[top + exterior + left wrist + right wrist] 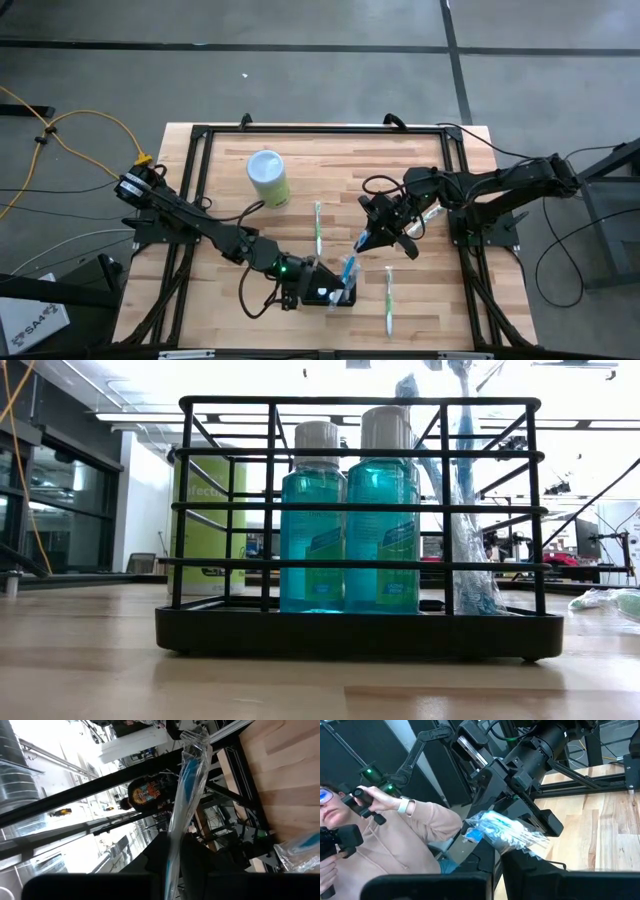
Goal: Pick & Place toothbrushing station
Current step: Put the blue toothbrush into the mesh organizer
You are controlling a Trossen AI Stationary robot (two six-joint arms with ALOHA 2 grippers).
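Note:
A blue toothbrush in clear wrap (352,266) spans between my two grippers above the table's near middle. My left gripper (338,296) is shut on its near end, and my right gripper (372,238) is shut on its far end. In the left wrist view the wrapped toothbrush (186,795) runs away from the left gripper (172,857). In the right wrist view its crinkled wrap (507,831) sits just above the right gripper (500,852). The toothbrushing station fills the low view. My left gripper pinches the wrapped toothbrush's near end (171,845) between its two fingers, coming in level from the table's left. The toothbrush runs on past the fingers toward my right gripper, clear of the table. My right gripper pinches the bunched wrap at the toothbrush's far end (504,840) between its fingers, coming nearly level from the table's right. The gripper itself hides the exact place of contact. That end is lifted clear of the table.
A pale green cylinder (268,178) stands at the far left. Two green toothbrushes (318,228) (388,300) lie on the wood. A black wire rack (358,630) with two blue bottles (312,530) fills the low view. A person with handheld controllers (385,845) sits beyond the table.

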